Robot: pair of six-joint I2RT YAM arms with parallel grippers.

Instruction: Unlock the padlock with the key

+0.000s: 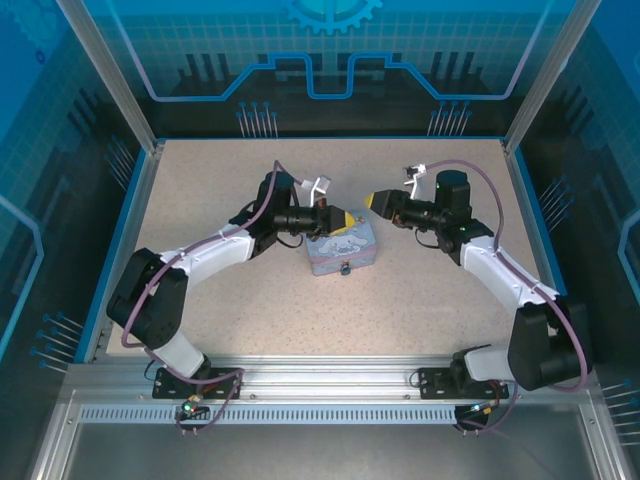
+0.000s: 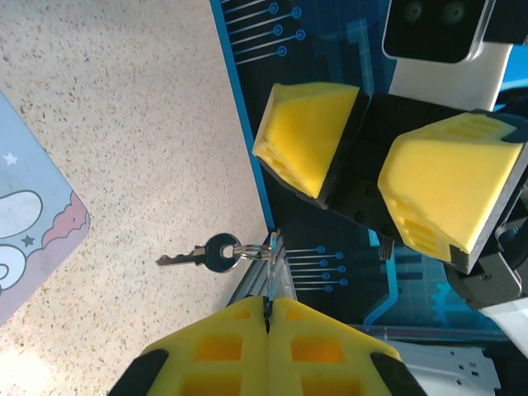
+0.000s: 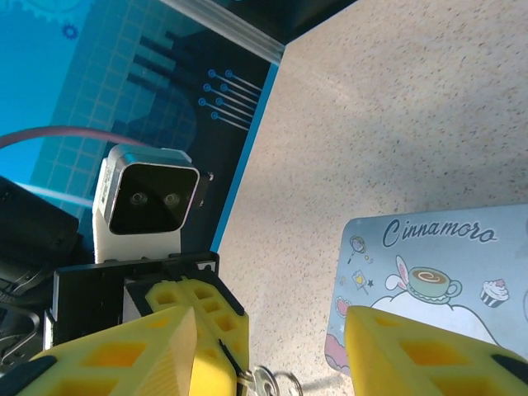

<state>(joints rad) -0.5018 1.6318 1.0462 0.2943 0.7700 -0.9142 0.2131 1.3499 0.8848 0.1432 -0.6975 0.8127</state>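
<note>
My left gripper [image 1: 343, 217] hovers over the pastel tin's [image 1: 345, 248] far edge. In the left wrist view its yellow fingers [image 2: 268, 304] are shut on a thin metal piece seen edge-on. From that piece a ring runs to the small dark key [image 2: 202, 255], which hangs sideways over the table. My right gripper [image 1: 380, 202] faces it, open, a short way off; its two pads [image 2: 307, 136] stand wide apart. The right wrist view shows the key ring [image 3: 266, 384] at the left gripper's tip [image 3: 221, 346], between my right gripper's spread fingers [image 3: 268, 323]. The tiny dark padlock [image 1: 344, 268] hangs on the tin's near face.
The tin's cartoon lid [image 3: 450, 264] lies just below both grippers. Speckled tabletop [image 1: 220, 300] surrounds it, bounded by blue walls [image 1: 120, 200] and a metal rail [image 1: 330, 375] at the near edge.
</note>
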